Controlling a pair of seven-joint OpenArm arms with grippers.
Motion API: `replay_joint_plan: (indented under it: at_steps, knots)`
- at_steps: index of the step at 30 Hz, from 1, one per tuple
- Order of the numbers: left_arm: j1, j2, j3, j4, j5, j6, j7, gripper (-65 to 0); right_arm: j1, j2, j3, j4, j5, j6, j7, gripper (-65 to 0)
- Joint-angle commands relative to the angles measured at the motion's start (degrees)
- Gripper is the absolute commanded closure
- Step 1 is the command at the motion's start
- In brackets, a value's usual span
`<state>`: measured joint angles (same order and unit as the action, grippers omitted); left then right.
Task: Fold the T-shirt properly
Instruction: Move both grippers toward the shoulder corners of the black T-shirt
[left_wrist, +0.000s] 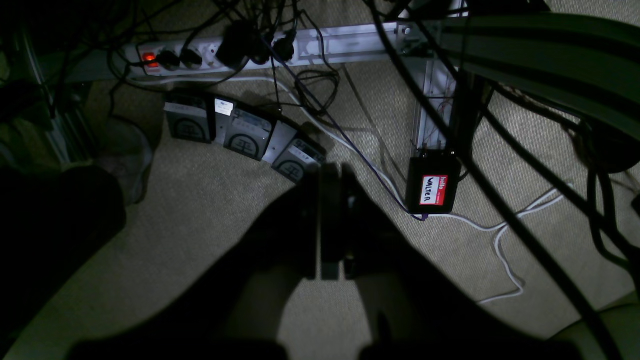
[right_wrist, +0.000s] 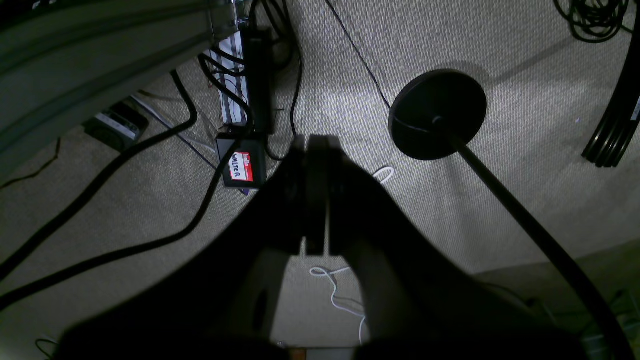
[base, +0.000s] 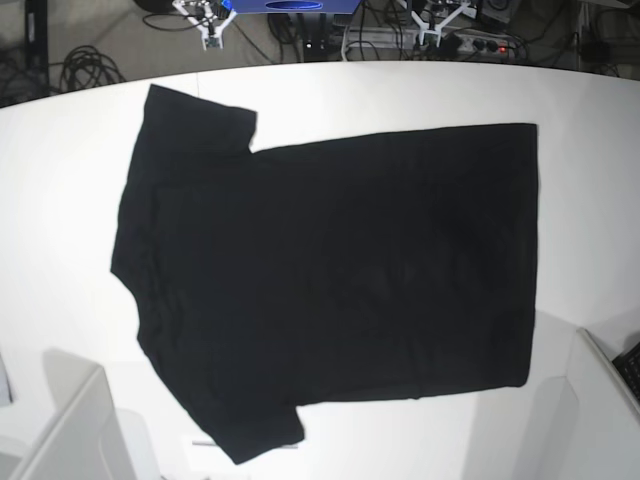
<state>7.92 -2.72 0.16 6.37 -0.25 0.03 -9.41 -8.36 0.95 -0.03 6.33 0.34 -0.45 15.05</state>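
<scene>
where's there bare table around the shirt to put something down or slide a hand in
The black T-shirt covers most of the white table. Bare strips lie beyond the collar end at the view's left, along the far edge behind the sleeve, and right of the hem. The near edge is tight.

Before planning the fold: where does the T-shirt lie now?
In the base view, the T-shirt lies spread flat on the white table, sleeves toward the view's left.

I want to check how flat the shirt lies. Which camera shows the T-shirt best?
The base view: the T-shirt lies spread out, plain black side up, on the white table. Both wrist views show only carpet and cables beneath the shut tools, no shirt.
</scene>
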Motion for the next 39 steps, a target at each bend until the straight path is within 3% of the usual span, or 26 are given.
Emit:
replay_joint_plan:
  at_steps: [1, 19, 23, 28, 35, 39]
  knots:
    - [0.6, 0.0, 0.4, -0.1, -0.1, 0.3, -0.1, 0.0, -0.4, 0.3, -0.2, 0.0, -0.1, 0.0, 0.1, 0.0]
    - [1.5, 0.0, 0.4, 0.0, 0.6, 0.3, -0.3, 0.0, -0.1, 0.4, -0.2, 0.0, -0.1, 0.0, -6.5, 0.0]
    - [2.9, -0.2, 0.5, 2.3, 0.6, 0.3, -0.3, 0.0, -1.5, 1.2, 0.2, 0.1, 0.1, 0.1, -1.9, 0.0]
    - [12.1, -1.7, 0.5, 17.4, 0.6, 0.3, -0.3, 0.0, -3.9, 1.3, 2.9, 0.1, 0.7, 0.1, 0.8, 0.0]
    - [19.5, -4.4, 0.0, 26.9, -0.1, 0.3, -0.3, 0.0, -12.8, 1.3, 10.7, 15.0, 1.6, 0.1, -0.1, 0.0]
    - [23.8, -6.2, -0.2, 34.3, -0.1, 0.3, -0.4, 0.0, -18.8, 0.9, 13.5, 27.5, 1.6, 0.1, -6.0, 0.0]
